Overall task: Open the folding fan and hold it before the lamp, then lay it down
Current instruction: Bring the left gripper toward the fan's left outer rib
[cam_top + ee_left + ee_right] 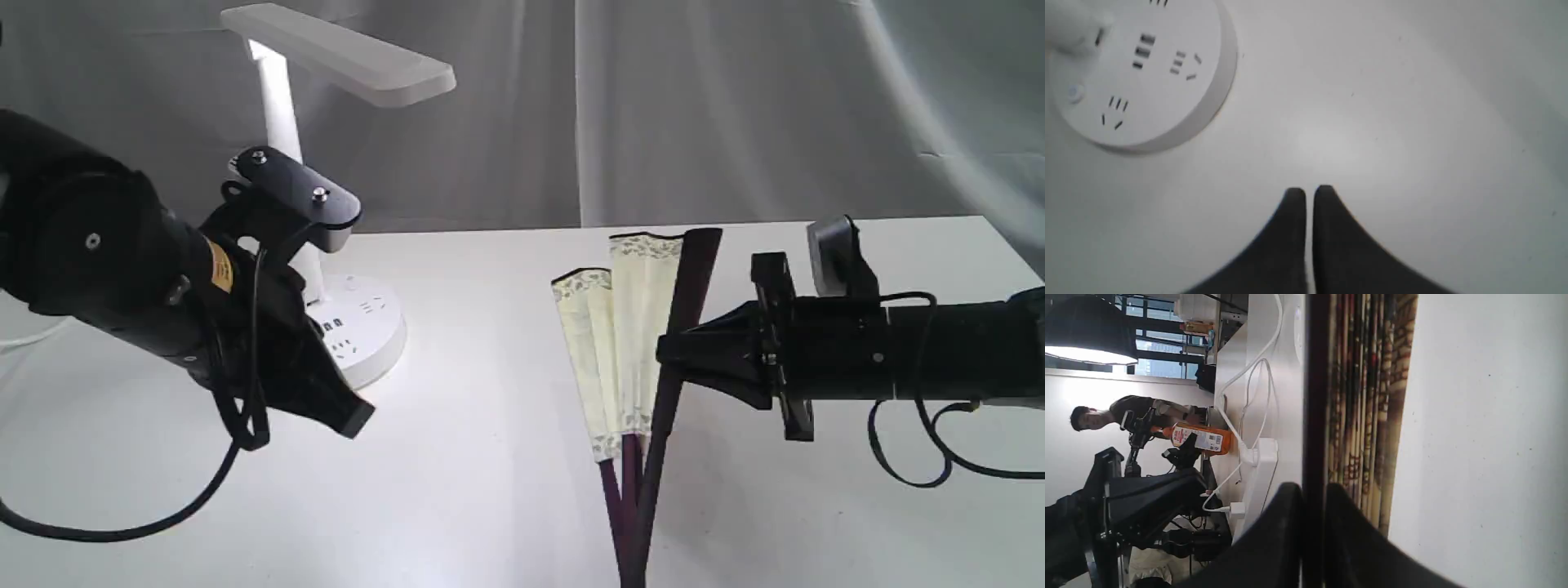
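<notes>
Pleats of the folding fan [629, 327] are spread part way, well to the right of the lamp [282, 106]. The right end effector [665, 355] is squeezed tight on the fan's dark outer rib. The left end effector [1309, 194] hangs over the bench [490, 457] near the lamp's round base, its fingers close together.

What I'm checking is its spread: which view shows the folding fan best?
Exterior view: the folding fan shows nearly whole, partly spread, the right tool pinching one guard. Right wrist view: only guard and pleat edges. Left wrist view: none.
</notes>
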`<action>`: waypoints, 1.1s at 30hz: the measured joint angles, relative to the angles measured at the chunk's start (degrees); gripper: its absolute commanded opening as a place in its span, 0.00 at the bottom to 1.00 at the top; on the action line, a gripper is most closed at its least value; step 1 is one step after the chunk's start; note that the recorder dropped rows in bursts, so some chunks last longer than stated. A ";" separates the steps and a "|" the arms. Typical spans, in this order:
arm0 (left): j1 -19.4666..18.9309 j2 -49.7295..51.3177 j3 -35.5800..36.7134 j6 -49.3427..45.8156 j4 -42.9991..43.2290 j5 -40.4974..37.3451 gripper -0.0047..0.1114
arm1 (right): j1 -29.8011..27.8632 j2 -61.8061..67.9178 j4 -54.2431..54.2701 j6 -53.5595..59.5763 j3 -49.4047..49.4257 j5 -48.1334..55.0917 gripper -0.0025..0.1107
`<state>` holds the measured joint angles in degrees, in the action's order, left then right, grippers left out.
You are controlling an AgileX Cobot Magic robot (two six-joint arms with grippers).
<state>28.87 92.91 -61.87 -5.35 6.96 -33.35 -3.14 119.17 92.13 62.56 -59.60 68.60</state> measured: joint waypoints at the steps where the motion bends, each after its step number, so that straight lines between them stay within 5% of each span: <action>1: 0.27 0.00 0.40 -0.01 -0.19 1.44 0.04 | 0.00 0.00 0.00 0.00 0.00 0.00 0.02; 12: 0.48 0.00 18.03 0.94 -6.96 39.55 0.04 | -0.09 0.00 0.00 -0.13 0.00 0.00 0.02; 21: 0.48 0.32 29.56 10.73 -6.96 71.93 0.07 | -0.09 0.00 0.00 -0.13 0.00 0.00 0.02; 26: 0.48 2.63 30.20 16.71 -6.18 78.39 0.20 | -0.09 0.00 0.00 -0.13 0.00 0.00 0.02; 33: 0.48 8.61 27.48 38.99 -5.89 78.43 0.49 | -0.09 0.00 -0.69 -0.13 0.00 0.00 0.02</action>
<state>29.36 101.52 -34.39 33.65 1.06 45.08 -3.23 119.17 91.44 62.43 -59.60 68.60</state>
